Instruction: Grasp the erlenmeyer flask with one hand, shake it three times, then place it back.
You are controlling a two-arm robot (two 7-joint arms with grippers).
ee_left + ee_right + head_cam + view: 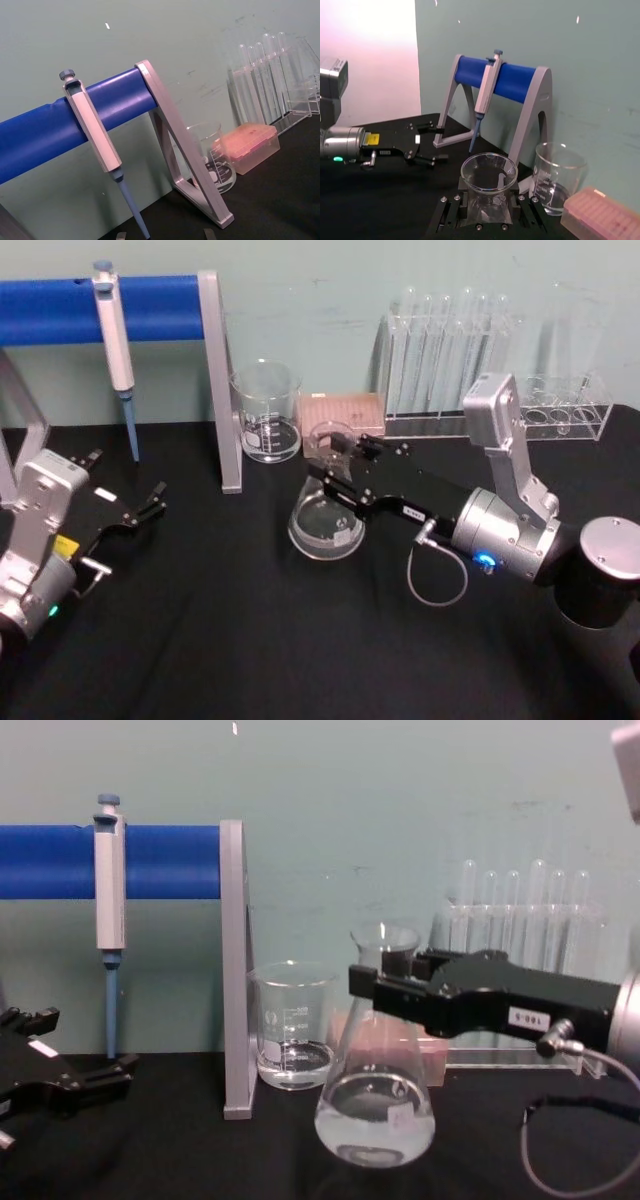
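Glass erlenmeyer flask (325, 525): held up over the middle of the black table (250, 640), nearer than the beaker and to the right of the stand's grey leg. A shallow layer of clear liquid lay in its wide base. The base hung above the cloth.
Right gripper (330, 460): reached in from the right at the height of the flask's neck. Its two black jaws were closed onto the neck just below the flared rim, one on each side, gripping the flask and nothing else. A small white numbered label showed on its body in the chest view.
Left gripper (140, 512): lay low at the near left of the table, well apart from the flask. Its fingers were spread apart with nothing between them.
Beaker (266, 412): straight-walled with printed graduations, at the far side just right of the stand's leg, left of and beyond the flask. A little clear liquid sat in its bottom.
Stand (60, 308): a blue bar on grey legs ran along the far left.
Pipette (115, 340): hung tip down from the blue bar.
Pink box (350, 410): sat beyond the flask, between the beaker and the rack.
Test tube rack (470, 390): clear, at the far right, with thin tubes standing upright in it.
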